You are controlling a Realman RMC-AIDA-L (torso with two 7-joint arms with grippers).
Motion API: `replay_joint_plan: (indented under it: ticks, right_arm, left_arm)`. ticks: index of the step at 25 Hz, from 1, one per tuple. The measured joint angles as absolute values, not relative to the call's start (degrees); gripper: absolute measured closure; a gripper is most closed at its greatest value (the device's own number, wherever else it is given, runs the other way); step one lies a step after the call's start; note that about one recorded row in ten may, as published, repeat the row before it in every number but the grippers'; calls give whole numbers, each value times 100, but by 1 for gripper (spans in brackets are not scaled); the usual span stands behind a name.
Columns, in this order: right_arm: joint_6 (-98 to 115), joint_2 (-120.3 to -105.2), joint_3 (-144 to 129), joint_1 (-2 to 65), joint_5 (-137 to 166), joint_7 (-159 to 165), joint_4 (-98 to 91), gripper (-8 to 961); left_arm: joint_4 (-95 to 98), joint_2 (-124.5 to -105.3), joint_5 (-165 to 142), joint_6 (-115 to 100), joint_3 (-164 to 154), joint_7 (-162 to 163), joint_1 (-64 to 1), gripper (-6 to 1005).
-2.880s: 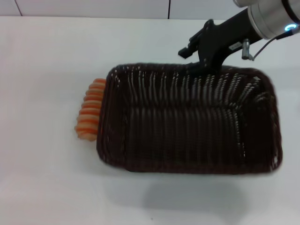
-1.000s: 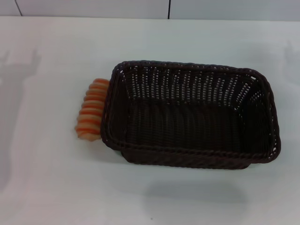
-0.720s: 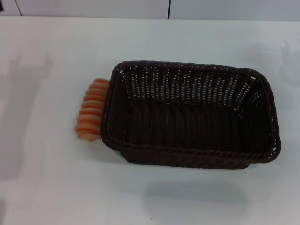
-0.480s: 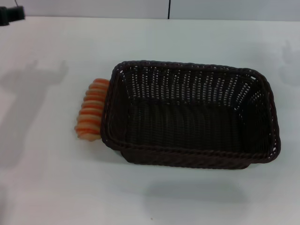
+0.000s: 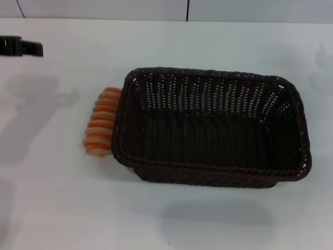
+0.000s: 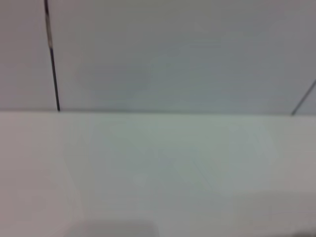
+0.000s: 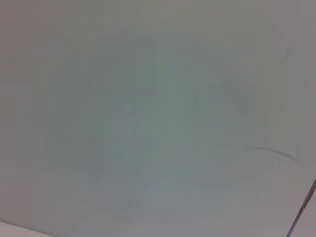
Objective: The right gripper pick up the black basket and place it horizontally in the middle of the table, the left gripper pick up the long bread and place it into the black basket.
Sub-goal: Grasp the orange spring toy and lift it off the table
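Black basket (image 5: 213, 126) lengthwise on table (image 5: 62, 208), long bread (image 5: 100, 122) touching its left end, left claw (image 5: 21, 47) at far-left edge (opening can't be told)

- I see the black basket (image 5: 213, 127), woven, upright and empty, lying lengthwise mid-table.
- The long bread (image 5: 100, 122), orange-ridged, lies touching its left end.

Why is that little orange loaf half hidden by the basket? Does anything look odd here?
One thing does: the long bread lies on the table outside the black basket, pressed against its left side and partly hidden by the rim. The basket itself sits upright and looks undamaged. The left gripper is just entering at the far left edge.
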State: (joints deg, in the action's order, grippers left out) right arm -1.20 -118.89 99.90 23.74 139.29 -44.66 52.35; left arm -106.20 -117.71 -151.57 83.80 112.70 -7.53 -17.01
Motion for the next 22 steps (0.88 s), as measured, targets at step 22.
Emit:
replay_joint_plan:
  ticks: [22]
  right_arm:
    - [-76,-11891,10015,2390,14079,-4474,5212,550]
  left_arm:
    - [-9999,-11834,-15071,9431,11210,-675,-2043,227]
